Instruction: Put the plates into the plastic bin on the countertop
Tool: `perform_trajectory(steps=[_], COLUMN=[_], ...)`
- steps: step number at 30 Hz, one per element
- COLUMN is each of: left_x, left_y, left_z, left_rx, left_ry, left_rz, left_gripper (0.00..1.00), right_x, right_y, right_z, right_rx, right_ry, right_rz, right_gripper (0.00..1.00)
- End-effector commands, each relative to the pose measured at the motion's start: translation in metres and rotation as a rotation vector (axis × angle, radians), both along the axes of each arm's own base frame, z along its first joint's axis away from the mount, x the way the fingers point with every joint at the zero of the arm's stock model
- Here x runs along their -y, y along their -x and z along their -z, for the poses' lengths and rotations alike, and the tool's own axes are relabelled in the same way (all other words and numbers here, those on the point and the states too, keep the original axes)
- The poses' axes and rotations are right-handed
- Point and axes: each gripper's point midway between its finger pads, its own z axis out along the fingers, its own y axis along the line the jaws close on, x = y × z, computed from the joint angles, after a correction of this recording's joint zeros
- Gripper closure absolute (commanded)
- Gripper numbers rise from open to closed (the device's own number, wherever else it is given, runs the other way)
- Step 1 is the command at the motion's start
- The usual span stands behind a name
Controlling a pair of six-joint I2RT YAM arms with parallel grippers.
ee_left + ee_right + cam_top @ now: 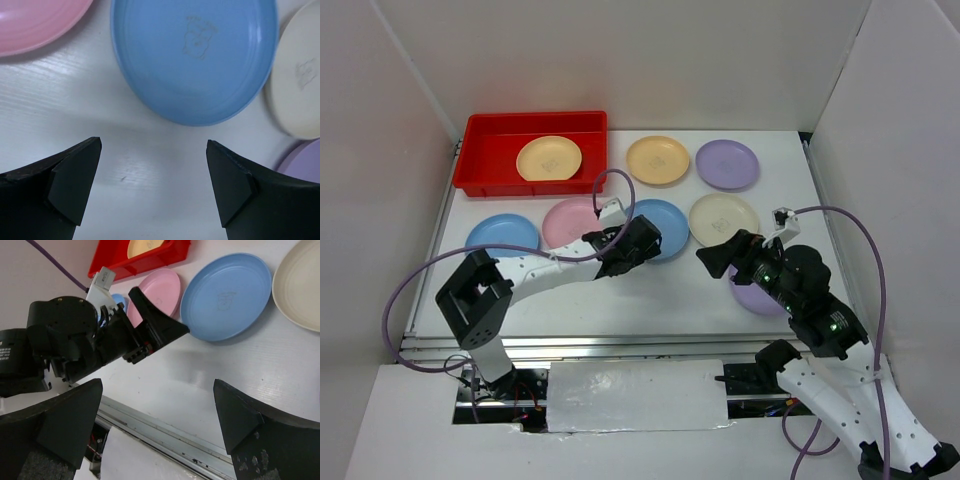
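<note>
**One plate binned, seven to go, both claws spread and empty**

Top view first. I have the red bin at the far left corner of the bench, and one yellow plate lies inside it. Seven plates are out on the bench: a second yellow plate, a purple plate, a cream plate, a pink plate, a left blue plate, a centre blue plate, and a second purple plate half hidden under my right arm. The left claw hangs at the centre blue plate's near edge. The right claw is just beside the cream plate.

Left wrist now. The jaws are wide apart with only bare bench between them. The centre blue plate sits just ahead, and as far as I can tell its rim is clear of the fingertips.

Right wrist. The jaws are spread here too and hold nothing, over open bench near the front rail. I'm looking across at the left claw.

By my count that's one of eight done, so the job is barely begun. The centre blue plate looks like the left arm's next pick.
</note>
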Motion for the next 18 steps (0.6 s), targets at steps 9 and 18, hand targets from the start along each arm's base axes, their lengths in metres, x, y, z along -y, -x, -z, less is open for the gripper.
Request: perform_trajectory(steps=[9,18], left_x=[0.006,-0.003], left_y=[-0.062,-0.064], left_z=[0.007,0.050], left_rx=[0.131,0.028], left_ry=[0.072,-0.034], left_rz=[-0.365,-0.418], left_gripper=[0.02,0.12], right_x=[-0.002,-0.002], right_y=[0.012,0.013], right_z=[-0.009,-0.007], right_rx=[0.032,0.033], right_ry=[0.000,0.007], right_rz=[-0.049,-0.057], right_gripper=[0.00,0.00])
